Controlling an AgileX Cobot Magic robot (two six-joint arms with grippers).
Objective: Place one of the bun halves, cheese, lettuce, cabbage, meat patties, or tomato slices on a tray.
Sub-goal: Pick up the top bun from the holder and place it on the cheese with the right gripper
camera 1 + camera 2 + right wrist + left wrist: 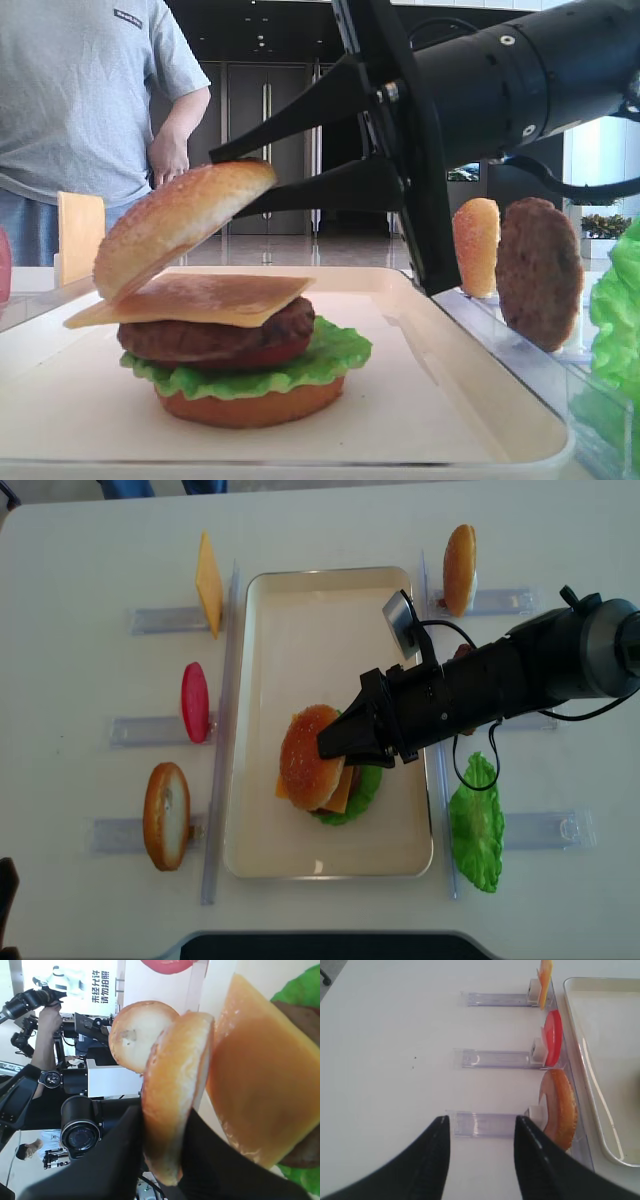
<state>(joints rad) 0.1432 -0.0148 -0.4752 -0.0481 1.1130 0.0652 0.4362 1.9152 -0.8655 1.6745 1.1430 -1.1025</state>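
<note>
We see the right end effector (235, 182) clamped on the sesame bun half (178, 226), held tilted, its low edge touching the cheese (200, 298) atop the stack on the tray (455, 395). The left end effector (480, 1127) hangs open over the table (385, 1050), gripping nothing.

On the tray (300, 600), the stack: bottom bun (250, 403), then lettuce (335, 355), a tomato slice (262, 357), a patty (215, 335), cheese (195, 298) on top. The right gripper (335, 742) tilts the bun crown (180, 225) over the cheese, one edge touching. Left of the tray stand racks (492, 1058); right of it, more.
</note>
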